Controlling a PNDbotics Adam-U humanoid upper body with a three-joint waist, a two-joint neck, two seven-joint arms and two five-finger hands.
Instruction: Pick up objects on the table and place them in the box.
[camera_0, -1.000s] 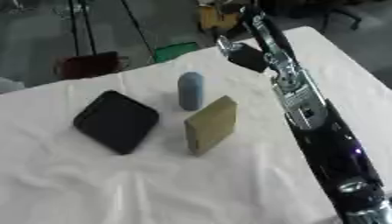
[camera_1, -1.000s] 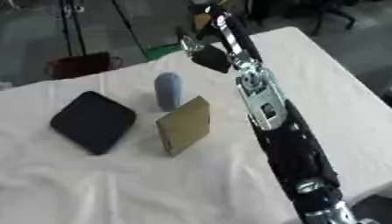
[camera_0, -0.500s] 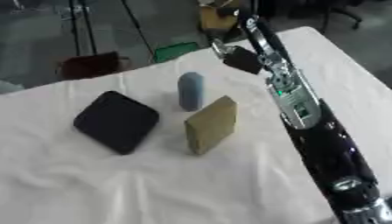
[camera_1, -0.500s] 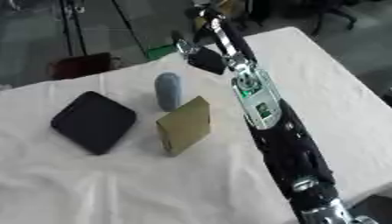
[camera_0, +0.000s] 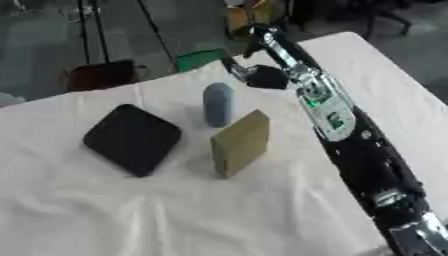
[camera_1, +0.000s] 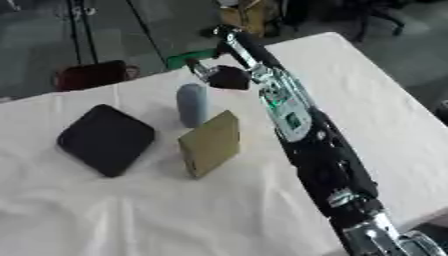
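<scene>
right robot hand (camera_0: 261, 77) is stretched far out over the back of the worktop (camera_0: 105, 210), near its far edge; it reads as a dark lump with a pale bit on its left side; cannot tell whether its digits are spread, closed, or pinching something; left robot hand not in either view

task things on the white cloth: blue-grey cylinder (camera_0: 218, 104) upright just left of and below the hand, apart from it; tan block (camera_0: 240, 142) on edge just in front of the cylinder, close or touching, can't tell which; black square pad (camera_0: 133, 138) lying flat further left, well apart from the hand; no box clearly identifiable — a tan carton shape (camera_0: 248, 17) beyond the far edge may be it, not sure

risks as I read them:
- arm is near full reach; any sweep leftward puts the forearm or hand into the cylinder; it's tall and narrow, so it tips easily
- cylinder falling forward would hit the block, which stands on a thin edge; both go down, maybe roll
- cloth is wrinkled; dragging the hand across it could pull everything along
- if the hand is carrying something, a release short of the box drops it off the far edge
- pad is thin and flat; hard to get under on soft cloth
</scene>
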